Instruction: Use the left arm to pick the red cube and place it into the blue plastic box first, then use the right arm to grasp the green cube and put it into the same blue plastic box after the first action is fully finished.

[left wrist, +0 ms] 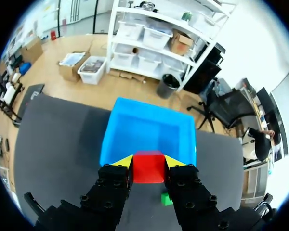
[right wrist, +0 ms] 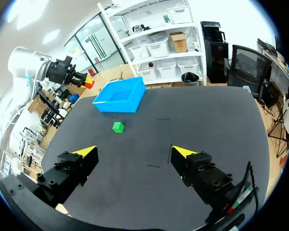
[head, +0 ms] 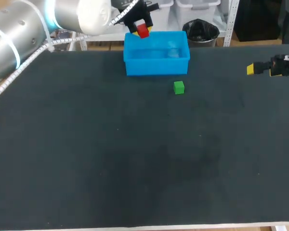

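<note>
Left claw [left wrist: 149,161] is clamped on the bright red cube [left wrist: 148,169] above the blue box [left wrist: 149,126]; right claw [right wrist: 135,153] is wide open.

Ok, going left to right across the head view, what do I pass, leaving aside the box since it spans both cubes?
red cube, held in the left gripper fingers → green cube on the table → right gripper
</note>
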Controlling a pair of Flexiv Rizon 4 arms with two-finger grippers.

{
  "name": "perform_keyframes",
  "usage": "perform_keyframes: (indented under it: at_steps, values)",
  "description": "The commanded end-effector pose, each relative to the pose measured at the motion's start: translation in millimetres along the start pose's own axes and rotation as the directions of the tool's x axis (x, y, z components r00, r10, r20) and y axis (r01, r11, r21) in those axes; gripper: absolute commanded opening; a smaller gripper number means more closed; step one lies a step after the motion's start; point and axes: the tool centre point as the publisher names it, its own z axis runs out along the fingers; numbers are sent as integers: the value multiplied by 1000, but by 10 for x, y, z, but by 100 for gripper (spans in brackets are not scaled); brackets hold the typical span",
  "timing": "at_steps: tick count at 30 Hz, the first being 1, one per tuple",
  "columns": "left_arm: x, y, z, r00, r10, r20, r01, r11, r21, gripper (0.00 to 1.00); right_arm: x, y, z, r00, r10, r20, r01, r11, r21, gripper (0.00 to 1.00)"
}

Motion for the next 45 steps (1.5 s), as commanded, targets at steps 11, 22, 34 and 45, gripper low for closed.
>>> perform_keyframes:
  at_steps: [11,22,34,45]
  values:
    - [-209,-83,450,997,-72,-42,72,997,3,0,0,0,0,1000,0,0,0,1000,0,100]
    - [-238,-63,618,995,-89,-45,88,996,-33,8,0,0,0,1000,0,0,0,1000,0,100]
    - [-225,35,544,995,-93,-33,92,995,-48,100,0,0,0,1000,0,0,0,1000,0,100]
    - [-51,159,122,999,-38,9,38,999,11,100,0,0,0,1000,0,0,0,1000,0,100]
